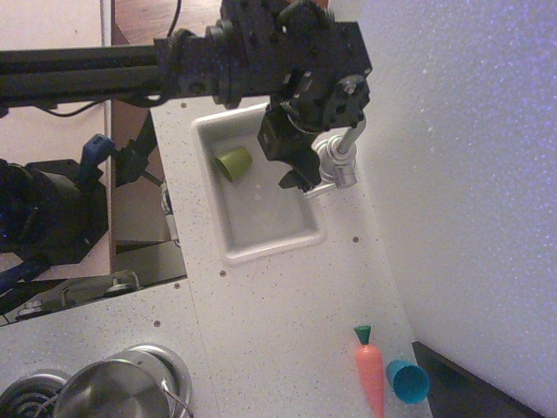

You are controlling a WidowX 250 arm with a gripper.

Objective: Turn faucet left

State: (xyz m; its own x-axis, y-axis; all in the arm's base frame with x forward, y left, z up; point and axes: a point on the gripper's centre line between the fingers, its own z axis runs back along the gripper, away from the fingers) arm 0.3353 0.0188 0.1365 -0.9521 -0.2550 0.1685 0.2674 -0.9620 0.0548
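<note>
No readable text — no labels, brands, numbers, signs.

The faucet (338,164) is shiny silver, the arm (261,52) black. The sink (228,228) is white and holds an olive-green cup (234,163). On the white speckled tabletop (287,305) lie an orange carrot (370,373) with green top, a teal cup (406,380) and a steel pot (113,392).

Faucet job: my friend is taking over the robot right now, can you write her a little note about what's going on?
Pincer: down at the faucet, beside its round base; the arm hides its fingers, so open or shut cannot be told.
Faucet: at the right rim of the white sink, spout partly hidden behind the arm.
Also around: a green cup in the sink, a toy carrot and a blue cup on the counter, a steel pot bottom left.
Done: arm is at the faucet.
Left: turning it left; unclear if begun.
</note>
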